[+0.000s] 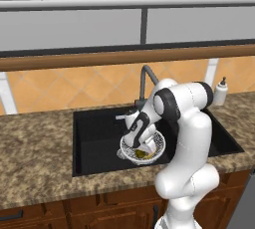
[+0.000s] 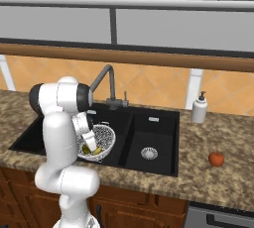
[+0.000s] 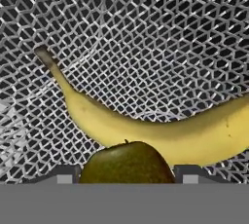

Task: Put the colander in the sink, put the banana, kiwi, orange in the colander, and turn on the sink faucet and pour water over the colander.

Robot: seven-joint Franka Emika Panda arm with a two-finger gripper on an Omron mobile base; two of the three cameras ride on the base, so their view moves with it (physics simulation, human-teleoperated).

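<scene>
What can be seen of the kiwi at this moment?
The kiwi is a small, rounded, dull olive-brown fruit with a tiny stem nub on top. It sits inside the colander, against the banana, directly between the gripper's two dark fingertips. The frames do not show whether the fingertips touch it.

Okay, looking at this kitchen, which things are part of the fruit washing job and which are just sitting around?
Part of the job: colander, sink, banana, kiwi, orange, sink faucet, gripper.

Just sitting around: soap dispenser, counter.
</scene>
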